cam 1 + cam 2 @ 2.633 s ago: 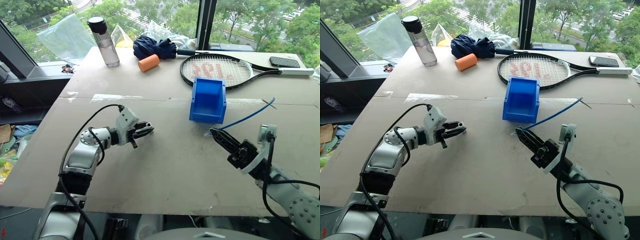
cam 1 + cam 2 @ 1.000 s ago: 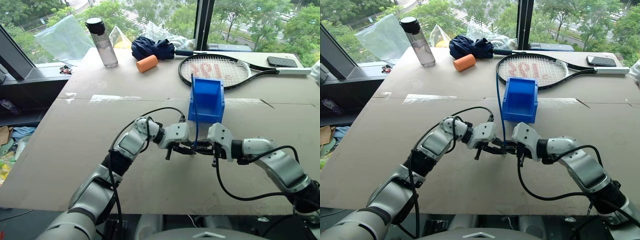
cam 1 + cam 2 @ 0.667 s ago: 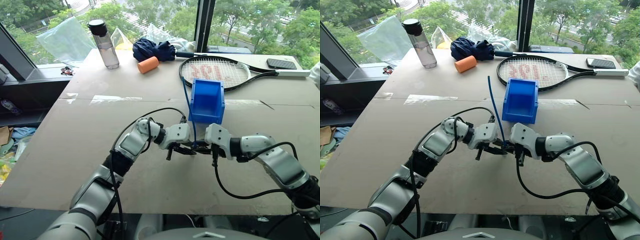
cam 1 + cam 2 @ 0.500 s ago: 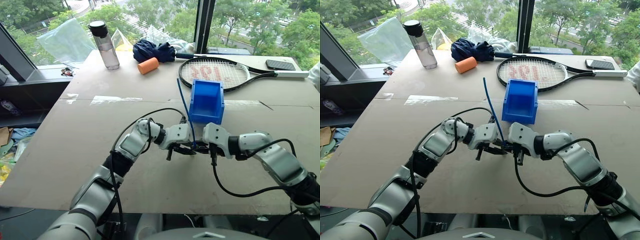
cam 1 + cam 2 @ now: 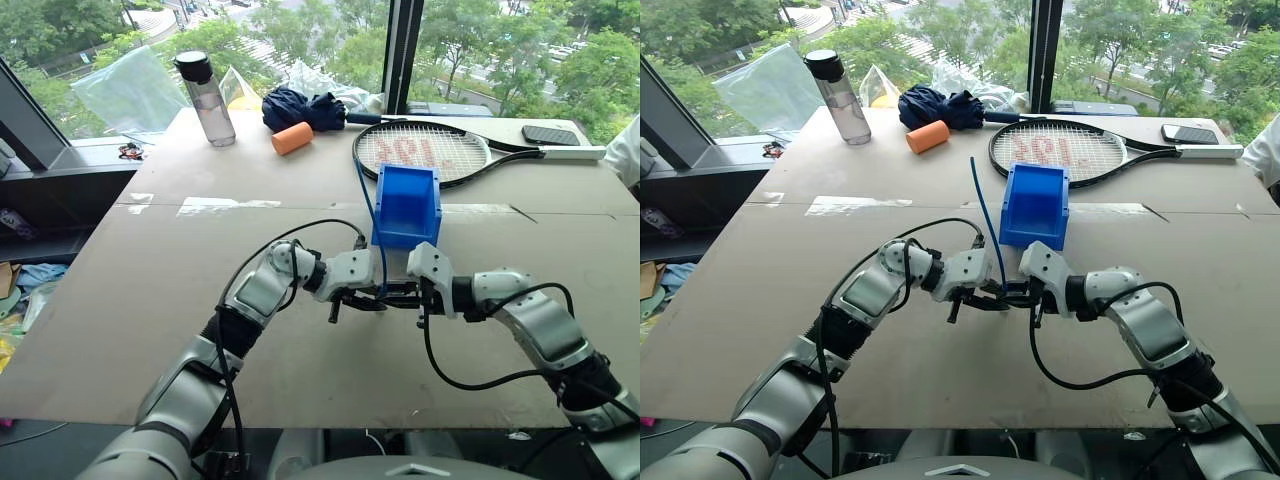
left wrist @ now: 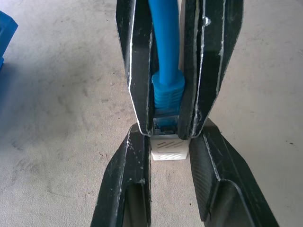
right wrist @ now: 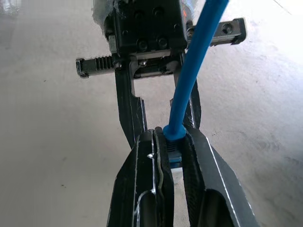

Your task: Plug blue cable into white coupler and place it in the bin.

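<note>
The right gripper (image 7: 170,156) is clamped on the boot of the blue cable (image 6: 165,61), its plug meeting the white coupler (image 6: 166,149), which sits between the left gripper (image 6: 166,158) fingers. Both pieces look light; the cable is springy, so hold it near the plug. The bin (image 5: 404,205) stands just beyond the jaws, with the cable rising between.

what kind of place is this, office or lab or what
Probably an upper-floor room used as a makeshift test bench: a plain board table against big windows over treetops, with everyday props such as a tennis racket and a water bottle.
</note>
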`<act>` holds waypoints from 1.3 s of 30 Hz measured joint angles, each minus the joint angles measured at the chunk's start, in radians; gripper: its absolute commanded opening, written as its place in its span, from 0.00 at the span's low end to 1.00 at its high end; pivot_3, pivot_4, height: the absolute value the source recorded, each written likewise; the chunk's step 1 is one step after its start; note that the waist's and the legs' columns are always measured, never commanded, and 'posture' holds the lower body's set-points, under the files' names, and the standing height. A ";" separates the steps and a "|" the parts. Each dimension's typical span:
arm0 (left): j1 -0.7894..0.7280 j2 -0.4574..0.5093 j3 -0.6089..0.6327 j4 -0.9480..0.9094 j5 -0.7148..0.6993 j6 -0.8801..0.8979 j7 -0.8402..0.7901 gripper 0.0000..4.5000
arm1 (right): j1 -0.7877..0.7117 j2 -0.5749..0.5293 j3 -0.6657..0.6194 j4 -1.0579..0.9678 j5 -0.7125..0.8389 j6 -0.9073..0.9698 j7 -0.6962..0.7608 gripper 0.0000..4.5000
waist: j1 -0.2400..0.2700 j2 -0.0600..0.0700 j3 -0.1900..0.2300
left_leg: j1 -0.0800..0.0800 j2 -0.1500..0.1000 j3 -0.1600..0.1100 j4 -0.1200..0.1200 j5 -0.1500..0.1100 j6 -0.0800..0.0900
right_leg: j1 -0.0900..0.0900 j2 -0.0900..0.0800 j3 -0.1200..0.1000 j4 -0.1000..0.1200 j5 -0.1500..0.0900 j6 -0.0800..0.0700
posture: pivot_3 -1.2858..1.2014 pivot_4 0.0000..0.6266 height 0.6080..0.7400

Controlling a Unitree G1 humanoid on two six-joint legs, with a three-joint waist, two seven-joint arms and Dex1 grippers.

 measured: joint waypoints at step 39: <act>0.603 0.286 0.654 -0.882 -0.625 0.597 0.460 0.91 | 0.602 -0.219 -0.956 -0.313 0.247 -0.037 0.019 0.76 | -0.003 0.009 0.032 | -0.015 -0.003 0.004 -0.004 0.000 0.000 | -0.015 -0.006 0.003 -0.002 -0.002 0.004 | 0.52 0.24 1.00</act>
